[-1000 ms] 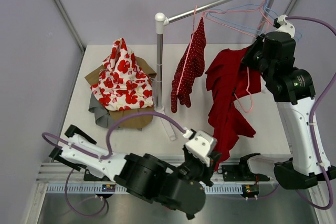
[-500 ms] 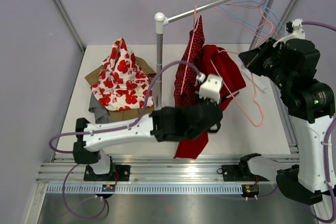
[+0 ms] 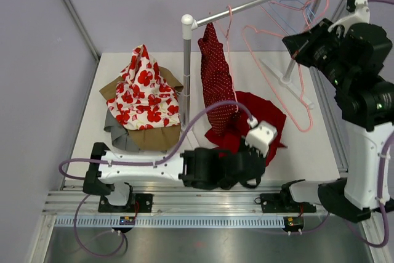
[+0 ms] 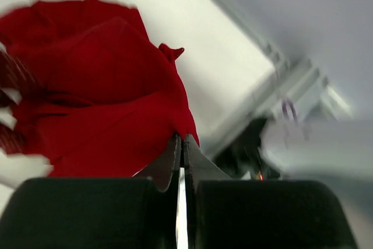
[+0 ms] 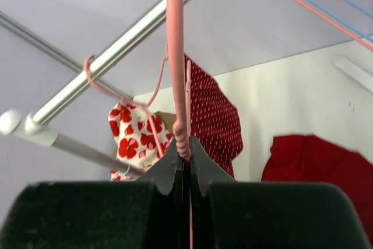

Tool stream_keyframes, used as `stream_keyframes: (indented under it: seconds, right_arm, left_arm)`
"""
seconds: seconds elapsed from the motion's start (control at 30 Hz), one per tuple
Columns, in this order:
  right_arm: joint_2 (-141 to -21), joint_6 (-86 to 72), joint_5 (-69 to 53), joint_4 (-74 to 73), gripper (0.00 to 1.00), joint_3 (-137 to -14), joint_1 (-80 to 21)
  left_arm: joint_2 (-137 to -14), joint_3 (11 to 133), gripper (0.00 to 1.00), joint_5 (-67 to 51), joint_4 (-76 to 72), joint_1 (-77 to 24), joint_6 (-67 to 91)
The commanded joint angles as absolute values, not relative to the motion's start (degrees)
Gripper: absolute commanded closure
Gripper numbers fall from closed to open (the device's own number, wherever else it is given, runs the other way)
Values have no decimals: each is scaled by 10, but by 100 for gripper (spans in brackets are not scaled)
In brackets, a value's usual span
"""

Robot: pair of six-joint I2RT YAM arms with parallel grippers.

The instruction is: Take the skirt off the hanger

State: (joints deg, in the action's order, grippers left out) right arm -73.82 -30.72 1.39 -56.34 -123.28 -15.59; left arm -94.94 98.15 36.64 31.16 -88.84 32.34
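The red skirt (image 3: 263, 110) is held crumpled above the white tabletop (image 3: 308, 146) just right of the rack's upright post, off its hanger, with the left claw (image 4: 182, 144) pinched nearly closed on the cloth's near edge. At the right end of the rail (image 3: 258, 1), the right claw (image 5: 182, 153) is clamped tight on the bare pink hanger (image 3: 300, 100), holding it up above the tabletop and well apart from the skirt. A dotted red garment (image 3: 215, 78) hangs from the rail, and a floral garment (image 3: 143, 90) sits heaped at the far left.
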Motion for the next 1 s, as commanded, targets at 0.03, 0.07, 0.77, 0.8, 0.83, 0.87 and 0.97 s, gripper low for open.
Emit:
stream_keyframes:
  seconds: [0.03, 0.07, 0.77, 0.8, 0.83, 0.87, 0.97]
  right_arm:
    - [-841, -238, 46, -487, 100, -1287, -156]
    - [-854, -229, 55, -482, 100, -1297, -157]
    - [-884, -175, 76, -401, 86, -1226, -156]
    - [-875, -174, 80, -404, 82, -1223, -157]
    - [-871, -169, 88, -409, 73, -1216, -157]
    - [-865, -167, 91, -410, 65, -1213, -156]
    - [-841, -163, 105, -404, 26, -1189, -156]
  left_arm:
    - [-882, 926, 100, 430, 320, -1007, 422]
    - [-875, 921, 100, 450, 336, -1026, 436]
    - [-745, 1035, 100, 724, 878, -1111, 727]
    - [-734, 1035, 100, 726, 864, -1099, 673]
    - [-710, 1035, 100, 729, 845, -1086, 638]
    - [-696, 1034, 100, 730, 796, -1075, 602]
    - [-642, 1034, 100, 741, 676, -1015, 443]
